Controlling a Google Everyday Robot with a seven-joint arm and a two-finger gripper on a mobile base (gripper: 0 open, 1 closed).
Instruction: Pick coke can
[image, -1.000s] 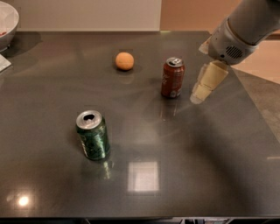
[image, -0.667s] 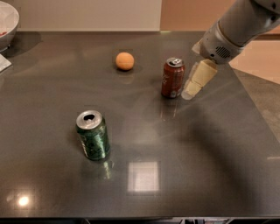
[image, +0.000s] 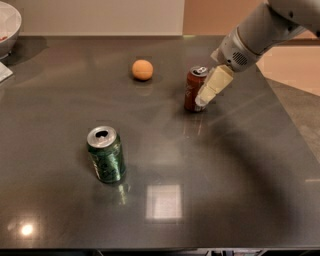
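Note:
The coke can (image: 193, 90) is a dark red can with a silver top. It stands upright on the dark table (image: 225, 175), right of centre and towards the back. My gripper (image: 207, 93) comes down from the upper right on a grey arm. Its cream tip is in front of the can's right side and covers part of it.
A green can (image: 106, 155) with a silver top stands upright at the front left. An orange ball (image: 142, 69) lies at the back, left of the coke can. A white bowl (image: 7, 22) sits at the far left corner. The table's right edge (image: 287, 115) runs diagonally behind the arm.
My gripper has moved left and slightly down, from beside the coke can to reaching around it. The cans and the orange ball have not moved.

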